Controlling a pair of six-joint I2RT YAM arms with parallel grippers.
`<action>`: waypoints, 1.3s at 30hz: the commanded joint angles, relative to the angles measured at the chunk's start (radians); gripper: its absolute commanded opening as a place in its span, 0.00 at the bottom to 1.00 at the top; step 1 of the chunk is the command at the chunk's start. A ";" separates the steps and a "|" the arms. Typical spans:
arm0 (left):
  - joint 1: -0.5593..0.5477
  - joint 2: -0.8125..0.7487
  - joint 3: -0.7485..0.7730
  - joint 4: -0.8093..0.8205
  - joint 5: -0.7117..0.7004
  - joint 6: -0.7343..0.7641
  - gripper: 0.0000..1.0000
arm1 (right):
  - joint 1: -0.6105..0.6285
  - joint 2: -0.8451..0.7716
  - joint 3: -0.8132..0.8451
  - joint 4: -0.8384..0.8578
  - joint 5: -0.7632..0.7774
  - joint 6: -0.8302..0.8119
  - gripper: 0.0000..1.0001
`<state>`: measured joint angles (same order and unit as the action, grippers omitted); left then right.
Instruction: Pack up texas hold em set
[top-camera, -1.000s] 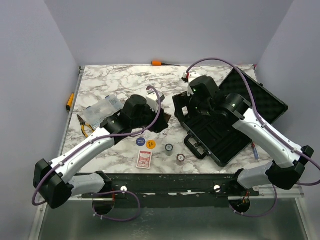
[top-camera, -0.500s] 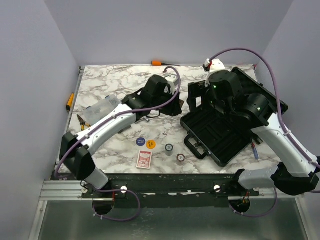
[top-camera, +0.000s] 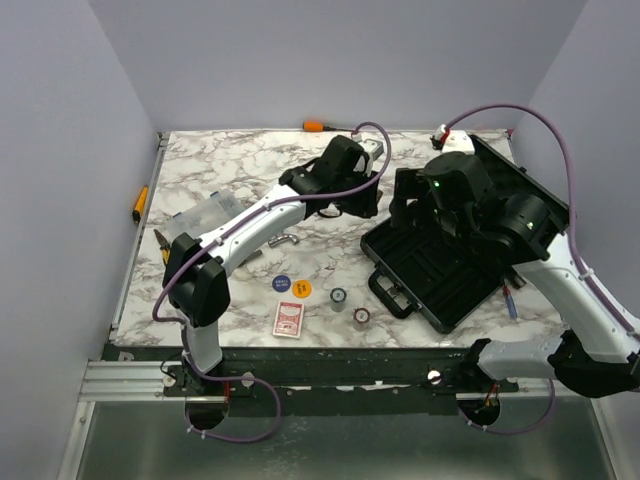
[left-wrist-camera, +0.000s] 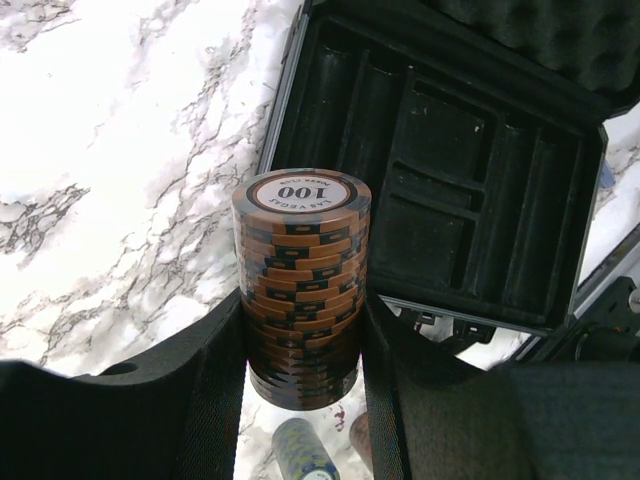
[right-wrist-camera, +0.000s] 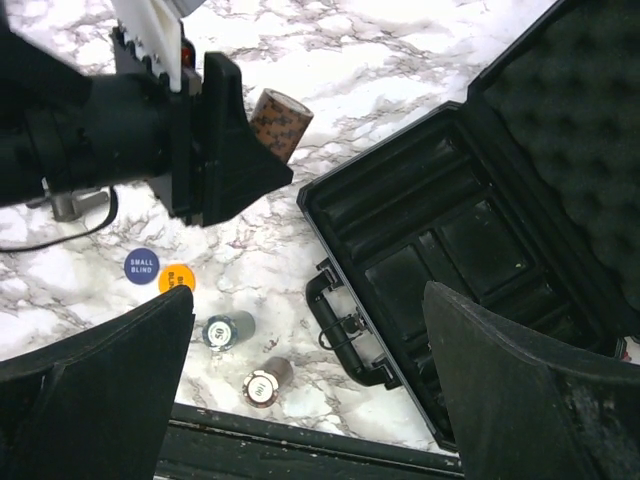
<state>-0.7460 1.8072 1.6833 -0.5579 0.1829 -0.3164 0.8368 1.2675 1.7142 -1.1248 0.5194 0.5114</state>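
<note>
Top view: the case (top-camera: 440, 270) lies open on the worktop (top-camera: 230, 160), tray bare, while the deck (top-camera: 289, 319), blue disc (top-camera: 282, 283), orange disc (top-camera: 302, 288) and two small stacks (top-camera: 339, 296) lie loose left of its handle, so packing is judged barely begun. Left wrist view: the left pincer (left-wrist-camera: 303, 330) pinches a tall stack (left-wrist-camera: 300, 270) of brown striped chips, top marked 100, just outside the case's rim. Right wrist view: the right pincer (right-wrist-camera: 305, 300) hangs spread and empty above the case.
</note>
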 joint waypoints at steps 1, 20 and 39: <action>-0.006 0.059 0.128 0.002 -0.052 0.020 0.00 | 0.005 -0.100 -0.066 0.042 0.002 -0.006 1.00; -0.016 0.341 0.463 -0.079 -0.082 0.057 0.00 | 0.005 -0.235 -0.199 0.003 0.008 0.118 1.00; -0.050 0.547 0.545 -0.043 0.055 -0.049 0.00 | 0.005 -0.313 -0.252 0.015 0.086 0.204 1.00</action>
<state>-0.7799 2.3417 2.1685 -0.6510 0.1947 -0.3435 0.8368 0.9867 1.4750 -1.1038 0.5575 0.6800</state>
